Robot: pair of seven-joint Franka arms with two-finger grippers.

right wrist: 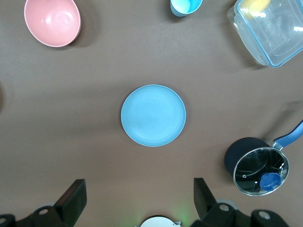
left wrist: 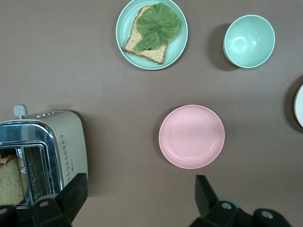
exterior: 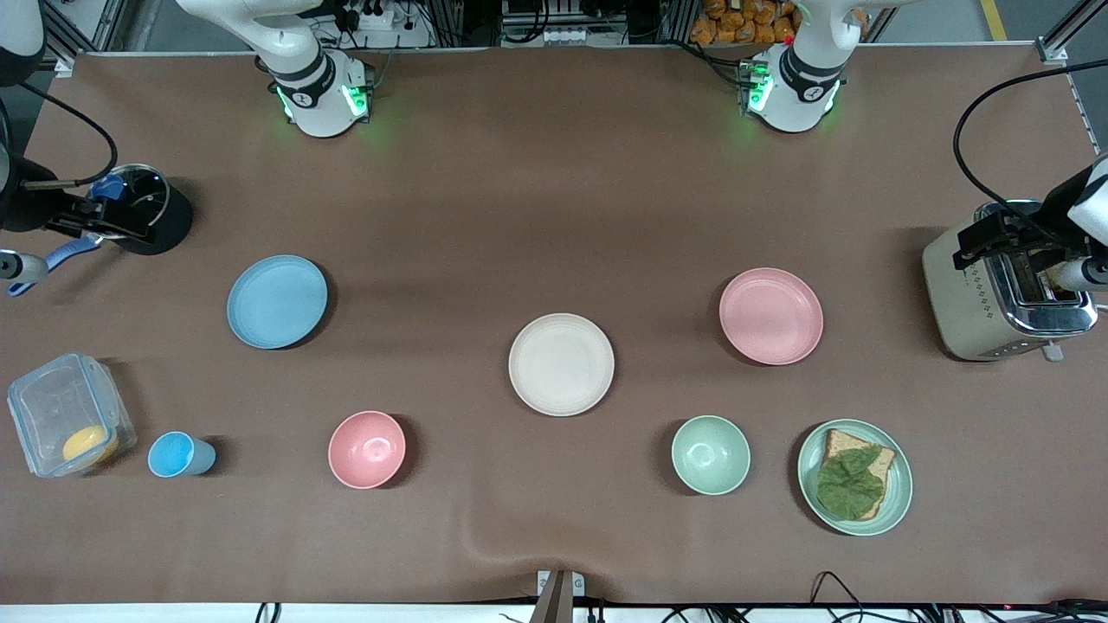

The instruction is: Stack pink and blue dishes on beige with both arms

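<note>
The pastel blue plate (exterior: pixel 277 301) (right wrist: pixel 153 115) lies flat toward the right arm's end of the table. At the middle of the table lies the beige plate (exterior: pixel 561 364), and only its rim (left wrist: pixel 300 106) shows in the left wrist view. The pink plate (exterior: pixel 770 316) (left wrist: pixel 191 136) lies toward the left arm's end. My right gripper (exterior: pixel 108 223) (right wrist: pixel 139 189) hangs open and empty, high over the pot. My left gripper (exterior: pixel 974 244) (left wrist: pixel 142 187) hangs open and empty, high over the toaster. All three plates are bare and apart.
A lidded pot (exterior: pixel 143 208), a clear container (exterior: pixel 69 415), a blue cup (exterior: pixel 177 455) and a pink bowl (exterior: pixel 367 449) lie toward the right arm's end. A toaster (exterior: pixel 1004 290), a green bowl (exterior: pixel 711 454) and a green plate with toast (exterior: pixel 855 477) lie toward the left arm's end.
</note>
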